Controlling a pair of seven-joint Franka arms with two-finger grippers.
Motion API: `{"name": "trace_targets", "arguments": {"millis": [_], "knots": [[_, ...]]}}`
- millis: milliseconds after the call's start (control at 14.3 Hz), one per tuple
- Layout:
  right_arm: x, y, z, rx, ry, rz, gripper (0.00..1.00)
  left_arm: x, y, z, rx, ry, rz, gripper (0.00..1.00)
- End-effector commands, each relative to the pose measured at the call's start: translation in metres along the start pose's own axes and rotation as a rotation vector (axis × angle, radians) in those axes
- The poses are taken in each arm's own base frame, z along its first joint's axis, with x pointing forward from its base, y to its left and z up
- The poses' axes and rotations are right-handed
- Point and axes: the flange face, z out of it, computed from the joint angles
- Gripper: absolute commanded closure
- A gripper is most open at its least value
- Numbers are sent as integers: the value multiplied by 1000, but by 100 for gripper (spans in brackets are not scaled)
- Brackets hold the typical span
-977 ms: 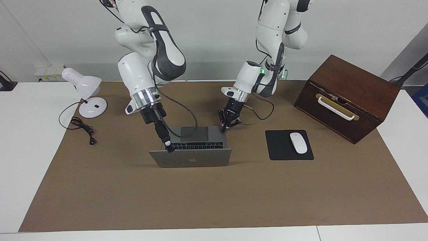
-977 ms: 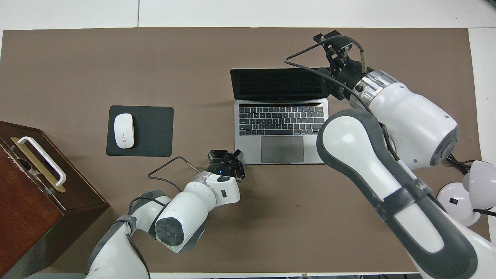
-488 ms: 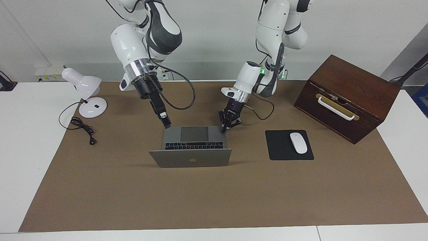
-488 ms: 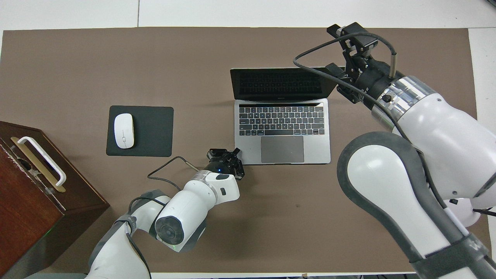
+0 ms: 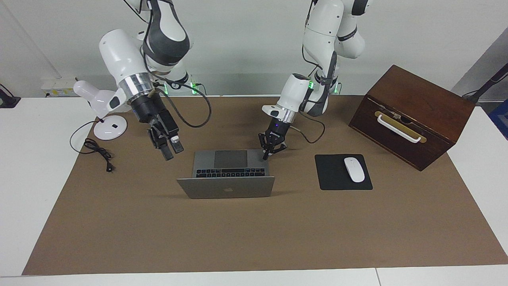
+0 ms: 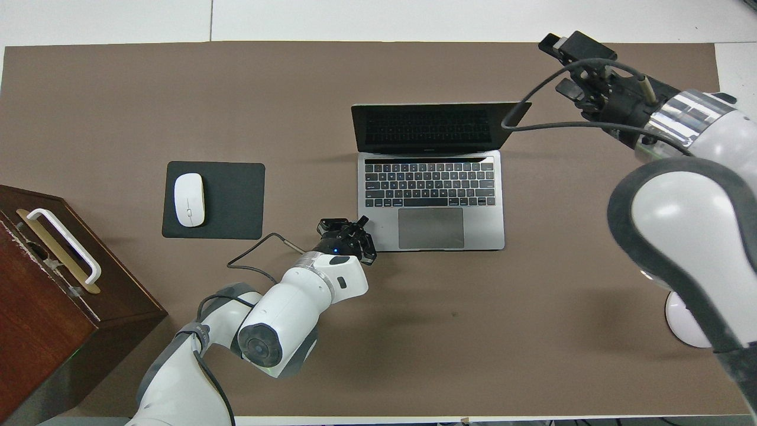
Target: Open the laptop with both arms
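The silver-grey laptop stands open on the brown mat. Its lid is upright with the apple logo facing away from the robots, and the dark screen shows from above. My left gripper is shut, its tip down at the corner of the laptop's base nearest the left arm. My right gripper hangs open in the air over the bare mat beside the laptop, toward the right arm's end, holding nothing.
A black mouse pad with a white mouse lies beside the laptop toward the left arm's end. Past it stands a brown wooden box with a white handle. A white desk lamp and its cable sit at the right arm's end.
My right gripper has left the lid's corner, risen and swung away toward the lamp. The left gripper has stayed at the base corner. The lid has kept its angle.
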Motion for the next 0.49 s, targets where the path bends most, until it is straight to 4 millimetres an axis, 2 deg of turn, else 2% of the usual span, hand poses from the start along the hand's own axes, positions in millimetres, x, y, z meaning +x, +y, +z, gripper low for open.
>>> {"name": "trace_targets", "arguments": {"millis": [0, 70, 209, 419], "knots": [[24, 40, -43, -69, -91, -198, 0, 13, -9, -10, 12, 3, -29, 100], [41, 51, -60, -107, -139, -256, 0, 19, -14, -16, 16, -5, -36, 100], [80, 53, -105, -192, -213, -361, 0, 31, -23, -28, 22, -44, -49, 100], [107, 40, -156, -281, -298, -424, 0, 42, -31, -41, 27, -70, -63, 100]]}}
